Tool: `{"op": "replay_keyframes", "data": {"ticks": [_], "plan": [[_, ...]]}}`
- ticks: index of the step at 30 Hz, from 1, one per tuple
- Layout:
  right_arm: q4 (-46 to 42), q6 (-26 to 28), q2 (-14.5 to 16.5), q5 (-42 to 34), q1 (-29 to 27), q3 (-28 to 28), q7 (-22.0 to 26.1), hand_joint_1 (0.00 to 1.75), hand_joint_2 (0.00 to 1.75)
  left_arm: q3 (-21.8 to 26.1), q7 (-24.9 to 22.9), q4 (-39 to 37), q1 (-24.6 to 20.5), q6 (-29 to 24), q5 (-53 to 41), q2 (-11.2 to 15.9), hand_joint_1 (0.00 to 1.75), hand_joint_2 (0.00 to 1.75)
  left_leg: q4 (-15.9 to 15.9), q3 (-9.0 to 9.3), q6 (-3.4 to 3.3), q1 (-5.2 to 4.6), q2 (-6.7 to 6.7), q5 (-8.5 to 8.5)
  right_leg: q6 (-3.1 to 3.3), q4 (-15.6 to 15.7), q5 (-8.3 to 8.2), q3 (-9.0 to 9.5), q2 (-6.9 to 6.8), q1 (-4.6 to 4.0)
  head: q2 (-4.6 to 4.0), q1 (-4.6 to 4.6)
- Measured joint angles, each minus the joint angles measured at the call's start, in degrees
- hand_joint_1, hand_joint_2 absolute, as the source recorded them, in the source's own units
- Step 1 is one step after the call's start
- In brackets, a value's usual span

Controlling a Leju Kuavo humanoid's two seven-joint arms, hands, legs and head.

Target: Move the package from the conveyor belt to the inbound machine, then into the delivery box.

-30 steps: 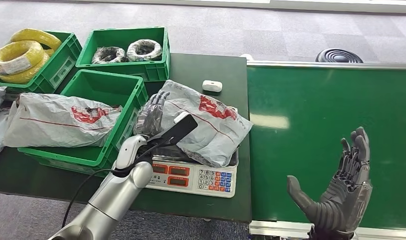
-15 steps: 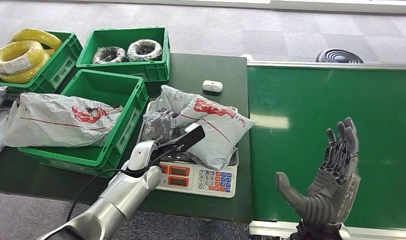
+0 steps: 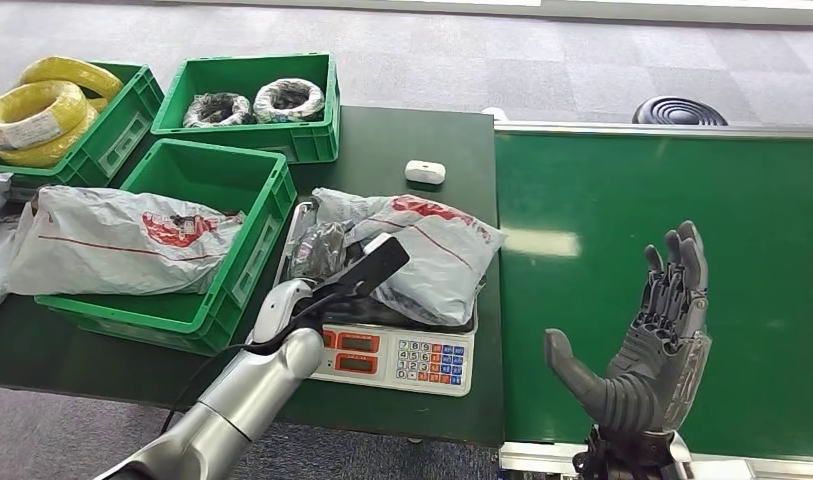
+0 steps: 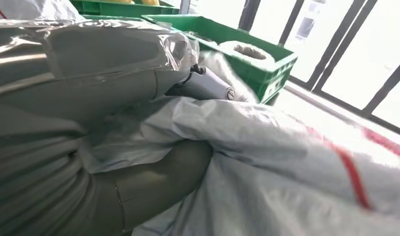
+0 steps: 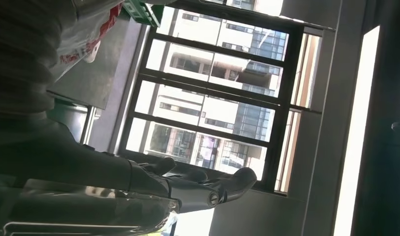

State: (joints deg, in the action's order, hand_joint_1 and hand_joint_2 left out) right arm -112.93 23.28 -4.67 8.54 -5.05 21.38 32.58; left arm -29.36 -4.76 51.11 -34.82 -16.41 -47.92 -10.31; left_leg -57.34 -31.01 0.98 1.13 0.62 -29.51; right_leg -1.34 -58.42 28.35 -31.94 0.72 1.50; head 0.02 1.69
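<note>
While the left robot hand [image 3: 320, 250] grips the package [image 3: 422, 255] on the scale [image 3: 397, 358], the right robot hand [image 3: 647, 355] hovers upright, fingers spread

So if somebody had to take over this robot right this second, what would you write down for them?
Left hand grips the grey package, which lies on the scale beside the conveyor belt.
Right hand is open, raised over the belt, holding nothing.
Done: package is off the belt and on the scale.
Left: move it into the near green box, which already holds another bag.
</note>
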Motion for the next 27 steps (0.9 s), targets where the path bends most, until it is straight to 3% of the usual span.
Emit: {"op": "replay_keyframes", "data": {"ticks": [8, 14, 19, 27], "plan": [[0.1, 0.1, 1.3, 1.6, -1.2, -1.4, -0.2, 0.0, 1.75, 2.3, -2.4, 19.0, 2.0, 0.9, -0.2, 2.7, 1.75, 1.75, 0.0, -0.07, 0.0, 0.01, -0.02, 0.0, 0.0, 0.0, 0.0, -0.06, 0.01, -0.01, 0.0, -0.01], [1.0, 0.7, 1.1, 1.3, -3.8, -2.3, 0.4, 0.0, 1.75, 10.7, -4.6, 31.8, 2.1, 3.6, -6.3, 7.5, 1.75, 1.75, 0.0, -0.06, 0.0, 0.03, -0.02, 0.0, 0.01, 0.0, 0.01, -0.08, 0.01, -0.03, 0.0, -0.01], [1.4, 1.1, 1.0, 1.5, -5.0, -2.4, 0.5, 0.0, 1.75, 18.9, -3.9, 35.5, 2.0, 3.6, -7.0, 10.5, 1.75, 1.75, 0.0, -0.05, 0.01, 0.03, -0.02, 0.02, 0.01, 0.0, 0.01, -0.07, 0.0, -0.03, 0.0, -0.01], [1.4, 0.6, 1.0, 2.2, -5.8, -2.4, -0.3, 0.0, 1.75, 25.4, -6.2, 33.1, 1.0, 5.9, -3.7, 14.1, 1.75, 1.75, 0.0, -0.04, 0.01, 0.0, -0.06, 0.03, 0.01, 0.0, 0.0, -0.08, 0.03, -0.01, 0.0, -0.02]]}}
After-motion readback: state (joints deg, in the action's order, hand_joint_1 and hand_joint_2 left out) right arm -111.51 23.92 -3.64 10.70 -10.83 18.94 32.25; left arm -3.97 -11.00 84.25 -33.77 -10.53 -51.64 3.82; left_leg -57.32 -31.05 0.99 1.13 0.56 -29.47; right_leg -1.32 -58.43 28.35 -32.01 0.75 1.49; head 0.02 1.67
